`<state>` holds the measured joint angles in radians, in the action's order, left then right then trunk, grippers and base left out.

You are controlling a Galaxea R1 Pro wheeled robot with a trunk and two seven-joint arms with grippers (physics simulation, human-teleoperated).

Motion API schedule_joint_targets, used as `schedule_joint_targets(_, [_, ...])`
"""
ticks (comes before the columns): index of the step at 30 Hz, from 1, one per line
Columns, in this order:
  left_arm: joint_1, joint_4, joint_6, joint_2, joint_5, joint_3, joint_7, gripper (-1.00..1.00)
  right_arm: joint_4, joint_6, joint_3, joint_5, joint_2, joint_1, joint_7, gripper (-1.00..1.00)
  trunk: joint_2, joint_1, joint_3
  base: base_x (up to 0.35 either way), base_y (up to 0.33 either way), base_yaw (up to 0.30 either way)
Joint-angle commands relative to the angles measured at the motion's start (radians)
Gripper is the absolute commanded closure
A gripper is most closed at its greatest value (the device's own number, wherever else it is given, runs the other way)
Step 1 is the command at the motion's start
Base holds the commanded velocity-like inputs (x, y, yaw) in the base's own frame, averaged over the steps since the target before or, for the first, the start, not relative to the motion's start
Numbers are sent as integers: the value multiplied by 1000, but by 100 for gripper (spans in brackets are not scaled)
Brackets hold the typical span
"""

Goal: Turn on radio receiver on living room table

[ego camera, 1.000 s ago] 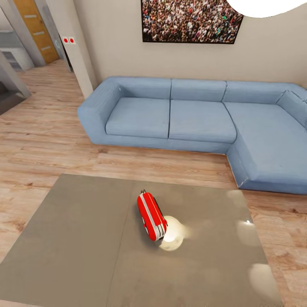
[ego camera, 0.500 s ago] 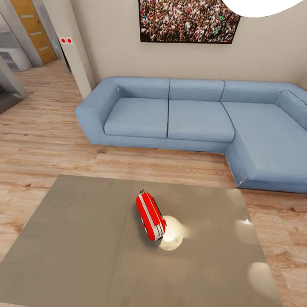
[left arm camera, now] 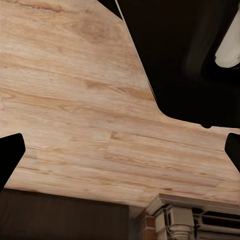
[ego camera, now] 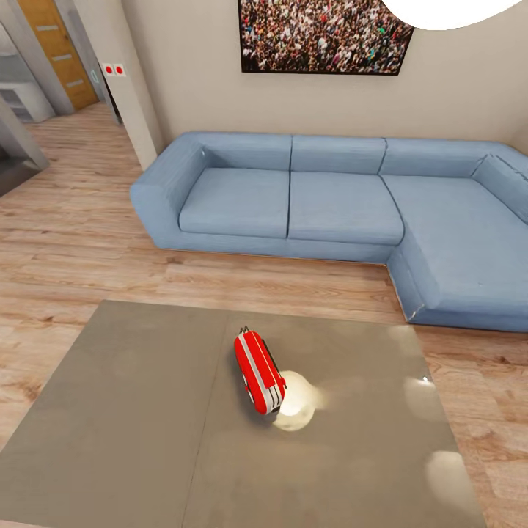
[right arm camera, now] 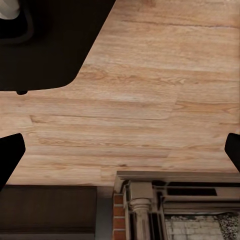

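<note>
**Radio waits, arms low**

Right now the radio receiver [ego camera: 259, 370] lies mid-surface [ego camera: 132, 411], before the sofa [ego camera: 330, 205]. Both tools, left [left arm camera: 120, 155] and right [right arm camera: 120, 155], hang spread over floor. A hasty reach could shove it sideways.

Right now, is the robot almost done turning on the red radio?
Not yet. Done: it has reached the living room, and the radio receiver lies on the table right in front. In hand: nothing; both wrist views look down at wood floor, fingers spread wide. Left: reach for the radio and switch it on.
</note>
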<state>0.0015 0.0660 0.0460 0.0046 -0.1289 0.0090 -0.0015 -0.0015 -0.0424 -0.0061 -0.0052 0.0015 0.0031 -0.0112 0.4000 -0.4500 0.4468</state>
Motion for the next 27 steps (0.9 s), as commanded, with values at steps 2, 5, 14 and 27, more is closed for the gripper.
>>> schedule_joint_targets(2, [0,0,0,0,0,0,0,-100,0,0,0,2,0,0,0,-100,0,0,0,0,0,0])
schedule_joint_targets(5, [0,0,0,0,0,0,0,-100,0,0,1,4,0,0,0,-100,0,0,0,0,0,0])
schedule_joint_targets(14, [0,0,0,0,0,0,0,-100,0,1,1,2,0,0,-1,-100,0,0,0,0,0,0])
schedule_joint_targets(27, [0,0,0,0,0,0,0,-100,0,4,3,-1,0,0,-1,-100,0,0,0,0,0,0])
